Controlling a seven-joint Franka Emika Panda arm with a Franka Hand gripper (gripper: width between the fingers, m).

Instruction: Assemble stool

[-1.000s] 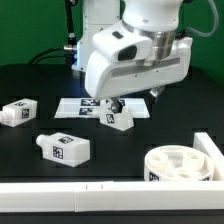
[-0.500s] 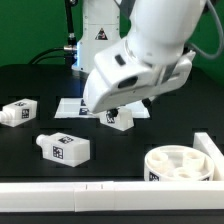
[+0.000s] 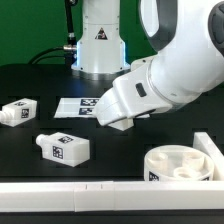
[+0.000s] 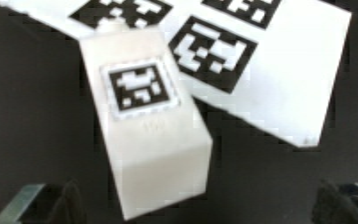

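**Lining up open jaws over a stool leg**

The gripper (image 4: pixel 197 203) hangs above one leg (image 4: pixel 155 130) with its jaws wide apart and nothing between them.

In the exterior view this leg (image 3: pixel 119 124) lies near the table's middle, at about four o'clock from the marker board (image 3: pixel 78 106). The seat (image 3: pixel 185 165) sits further out along that same four o'clock line. The arm hides most of the leg there, so its heading is read from the wrist view.

- **Heading:** The leg lies flat with its tagged face up. Its long axis runs across the line between the jaws, slightly skewed, and the tagged end reaches the marker board's edge.
- **The grasp:** This looks like the approach to a pick.
  - Turn the wrist a touch to square the jaws with the long sides.
  - Centre over mid-length and descend straight.
  - Close evenly, clear of the marker board.
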